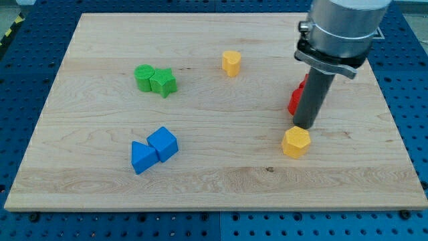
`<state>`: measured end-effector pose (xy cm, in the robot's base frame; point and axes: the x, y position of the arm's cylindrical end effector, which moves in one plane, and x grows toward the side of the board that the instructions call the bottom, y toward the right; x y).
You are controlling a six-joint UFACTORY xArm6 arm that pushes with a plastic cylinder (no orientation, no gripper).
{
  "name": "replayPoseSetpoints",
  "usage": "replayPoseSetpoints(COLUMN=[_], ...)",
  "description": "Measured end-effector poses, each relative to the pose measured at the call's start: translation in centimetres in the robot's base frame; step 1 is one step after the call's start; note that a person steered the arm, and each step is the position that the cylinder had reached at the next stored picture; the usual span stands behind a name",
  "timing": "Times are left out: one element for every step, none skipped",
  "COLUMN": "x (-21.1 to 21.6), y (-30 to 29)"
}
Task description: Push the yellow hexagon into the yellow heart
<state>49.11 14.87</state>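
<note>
Resting near the view's lower right of the wooden desk (pixel 100 181), the yellow hexagon (pixel 295 142) sits flat on one face, well apart from the yellow heart (pixel 231 63), which stands toward the view's top, slightly right of centre. The tip (pixel 304 126) stands just above the hexagon in the view, touching it or nearly so; contact cannot be confirmed. No fingers exist on this rig, only the plain rod, so nothing opens, closes or clamps.

Handling judgement: small, rigid block, probably light; likely to slide easily on the smooth wood and to turn if pushed off-centre. No grasp possible; contact point should be a flat side face, on the side away from the heart, i.e. the view's lower right of the hexagon. The tip looks to be on the wrong side for that line.

Other items: red blocks (pixel 295 100) partly hidden behind the rod, shape unclear; two green blocks (pixel 155 79) touching; blue cube (pixel 163 142) and blue triangle (pixel 142 158) touching.
</note>
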Motion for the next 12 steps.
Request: replayPoseSetpoints(x=[2.2,6.0,7.4,7.3,6.8,6.2,5.4,5.2,4.4,3.6,2.2,-0.3], y=[2.3,3.6,0.6,-2.2,-2.4,-1.7,-1.3,-1.7,-2.2,-3.1,-4.0,-4.5])
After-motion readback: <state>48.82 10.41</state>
